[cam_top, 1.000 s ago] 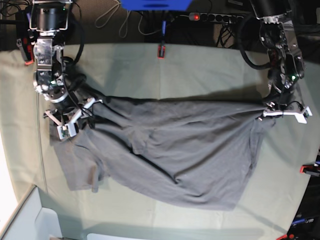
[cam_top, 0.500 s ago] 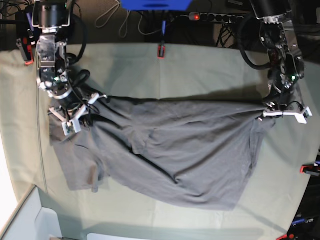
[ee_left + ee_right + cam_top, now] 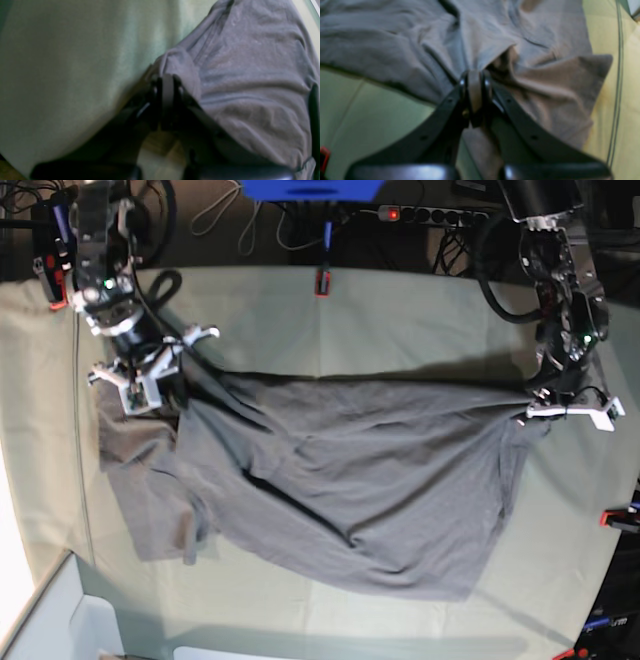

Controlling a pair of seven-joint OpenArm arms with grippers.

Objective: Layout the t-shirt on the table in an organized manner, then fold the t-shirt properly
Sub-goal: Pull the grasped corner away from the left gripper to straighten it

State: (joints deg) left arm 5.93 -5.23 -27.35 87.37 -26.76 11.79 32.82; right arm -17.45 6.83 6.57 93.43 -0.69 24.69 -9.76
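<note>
The grey t-shirt [image 3: 350, 480] lies crumpled and stretched across the table [image 3: 400, 310]. At the shirt's far left corner my right gripper [image 3: 150, 385] is shut on a bunch of its fabric. The right wrist view shows that fold of t-shirt [image 3: 520, 37] pinched between the right gripper [image 3: 475, 83] jaws. At the right end my left gripper [image 3: 542, 406] is shut on the shirt's edge. In the left wrist view, the left gripper [image 3: 167, 83] jaws clamp a bulge of t-shirt [image 3: 250, 75] above the pale cloth [image 3: 75, 75].
Red-orange clamps [image 3: 322, 282] [image 3: 615, 518] sit at the table's far and right edges. A white box [image 3: 60, 620] stands at the near left corner. Cables and a power strip [image 3: 430, 215] lie behind the table.
My right gripper has shut on the shirt's left corner and moved toward the far side, pulling the fabric with it. The left arm has not moved.
</note>
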